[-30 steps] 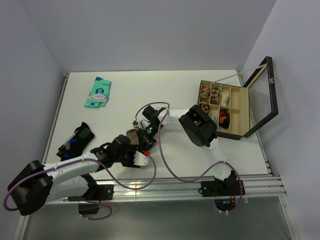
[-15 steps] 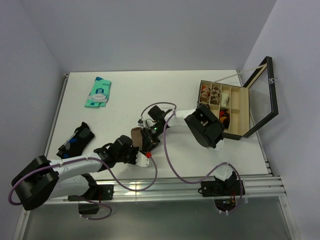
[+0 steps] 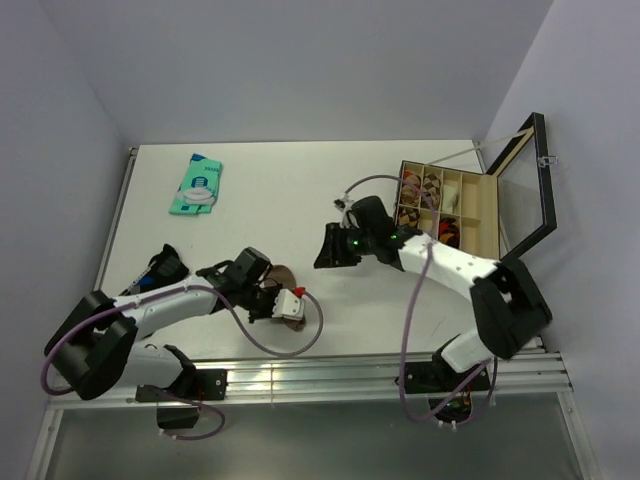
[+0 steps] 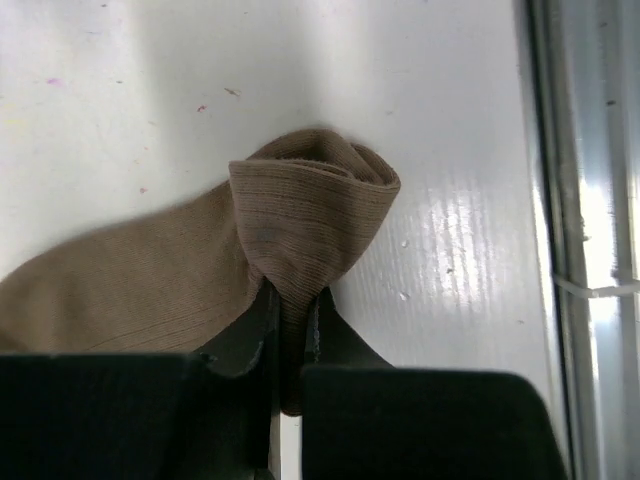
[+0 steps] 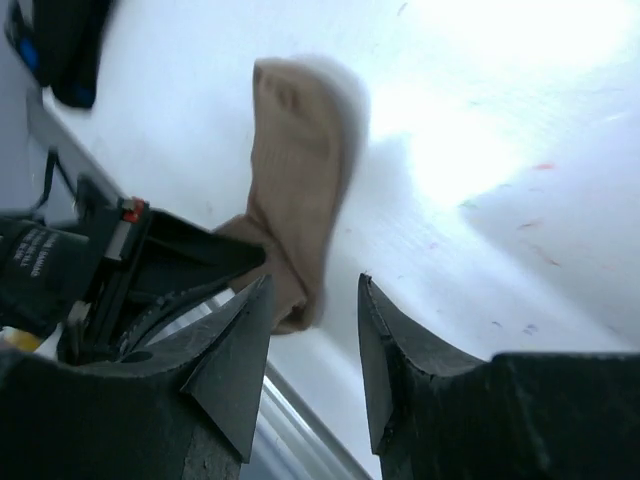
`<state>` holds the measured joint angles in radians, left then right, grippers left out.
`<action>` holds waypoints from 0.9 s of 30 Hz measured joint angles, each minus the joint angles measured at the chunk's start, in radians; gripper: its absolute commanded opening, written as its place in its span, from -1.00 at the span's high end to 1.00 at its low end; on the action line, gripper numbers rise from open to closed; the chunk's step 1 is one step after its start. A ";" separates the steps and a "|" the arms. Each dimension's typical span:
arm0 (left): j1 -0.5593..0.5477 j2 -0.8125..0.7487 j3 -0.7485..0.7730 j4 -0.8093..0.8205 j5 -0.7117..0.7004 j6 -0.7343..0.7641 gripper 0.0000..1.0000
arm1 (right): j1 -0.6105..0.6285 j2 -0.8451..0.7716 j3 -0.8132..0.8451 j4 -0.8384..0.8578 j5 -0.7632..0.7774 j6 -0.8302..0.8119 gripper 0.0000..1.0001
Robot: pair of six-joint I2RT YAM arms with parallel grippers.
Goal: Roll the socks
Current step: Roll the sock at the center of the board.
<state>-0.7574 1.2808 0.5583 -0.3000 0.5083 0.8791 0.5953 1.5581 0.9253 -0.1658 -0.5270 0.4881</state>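
The tan-brown sock (image 4: pixel 300 210) lies on the white table with one folded end pinched upright between my left gripper's (image 4: pixel 293 310) shut jaws. In the top view the left gripper (image 3: pixel 272 295) sits at the near middle of the table with the tan sock (image 3: pixel 284 273) under it. My right gripper (image 3: pixel 322 254) hovers to its right, open and empty, apart from the sock. In the right wrist view the tan sock (image 5: pixel 300 150) lies beyond the open right gripper (image 5: pixel 315 290). The black argyle sock (image 3: pixel 152 276) lies crumpled at the left.
A teal flat packet (image 3: pixel 197 185) lies at the back left. An open black box (image 3: pixel 482 232) with compartments holding rolled socks stands at the right, lid raised. The table's near edge and metal rail (image 4: pixel 585 240) run close to the tan sock.
My right gripper has opened, left the tan sock and drawn back to the right. The left gripper has shut on the sock's folded end and shifted slightly.
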 measured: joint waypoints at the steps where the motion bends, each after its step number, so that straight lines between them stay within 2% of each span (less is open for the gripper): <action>1: 0.027 0.029 0.028 -0.036 0.038 0.007 0.99 | -0.007 -0.056 -0.030 0.011 0.044 0.014 0.06; 5: 0.114 0.156 0.149 -0.175 0.153 0.049 0.99 | -0.010 -0.281 -0.162 0.070 0.191 0.039 0.03; 9: 0.201 0.370 0.350 -0.409 0.275 0.138 0.99 | 0.018 -0.476 -0.259 0.097 0.319 0.027 0.03; 14: 0.273 0.642 0.590 -0.707 0.402 0.266 0.99 | 0.216 -0.578 -0.305 0.116 0.519 -0.043 0.01; 21: 0.302 0.868 0.776 -0.982 0.474 0.340 0.99 | 0.511 -0.548 -0.328 0.174 0.690 -0.186 -0.05; 27: 0.302 0.940 0.807 -1.077 0.483 0.322 0.99 | 0.658 -0.284 -0.219 0.166 0.794 -0.304 -0.09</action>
<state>-0.4557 2.2204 1.3651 -1.3769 0.9909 1.2015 1.2537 1.2739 0.7067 -0.0002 0.2672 0.1837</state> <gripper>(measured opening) 0.080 0.541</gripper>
